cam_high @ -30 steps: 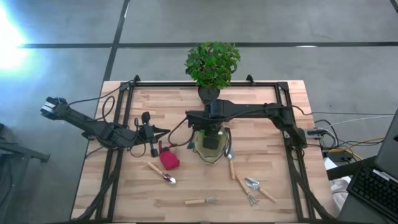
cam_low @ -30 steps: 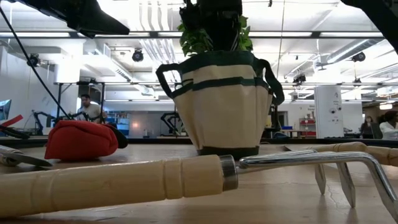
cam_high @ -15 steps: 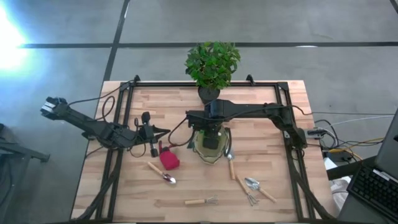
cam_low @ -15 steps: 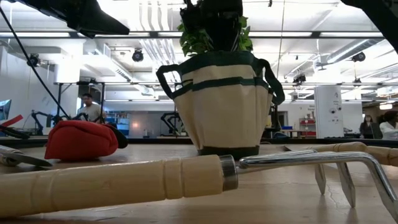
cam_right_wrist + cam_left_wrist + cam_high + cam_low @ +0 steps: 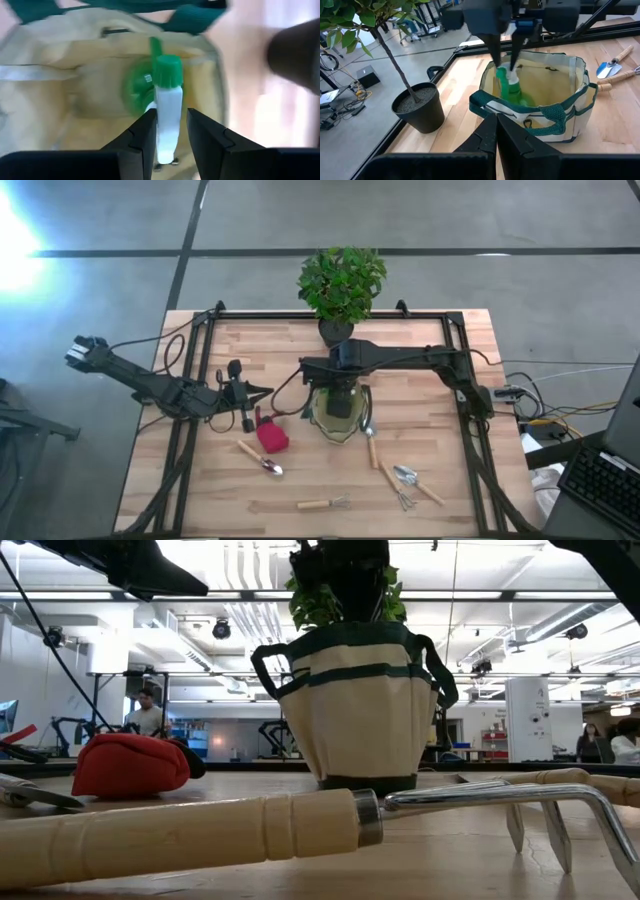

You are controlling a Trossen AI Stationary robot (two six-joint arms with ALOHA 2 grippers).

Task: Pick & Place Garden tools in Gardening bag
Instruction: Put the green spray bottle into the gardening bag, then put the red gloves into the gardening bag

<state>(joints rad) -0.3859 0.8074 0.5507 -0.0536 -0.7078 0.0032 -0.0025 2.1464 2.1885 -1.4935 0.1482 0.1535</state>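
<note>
The cream and green gardening bag [image 5: 340,423] stands upright on its base at the table's middle; it also shows in the low view [image 5: 360,710]. My right gripper [image 5: 340,402] hangs over the bag's mouth, part open around the green spray bottle [image 5: 509,87], which stands upright inside the bag [image 5: 560,105]. My left gripper [image 5: 262,392] is shut and empty left of the bag, above the red item [image 5: 272,437]. Wooden-handled trowels [image 5: 262,458] [image 5: 370,442], a rake [image 5: 322,503] and a trowel with a fork [image 5: 410,480] lie flat on the table in front of the bag. My right gripper has the bottle's white spray head [image 5: 169,112] between its two parted fingers, just under the green cap. The fingers [image 5: 496,50] come from above, pointing down into the bag. The bottle stands upright below them, its green body [image 5: 137,92] inside the bag; whether it rests on the bottom is hidden.
A leafy plant in a dark pot [image 5: 337,330] stands just beyond the bag at the far edge, also in the left wrist view [image 5: 417,105]. A black frame [image 5: 205,330] runs round the table. In the low view a rake [image 5: 300,825] lies close in front.
</note>
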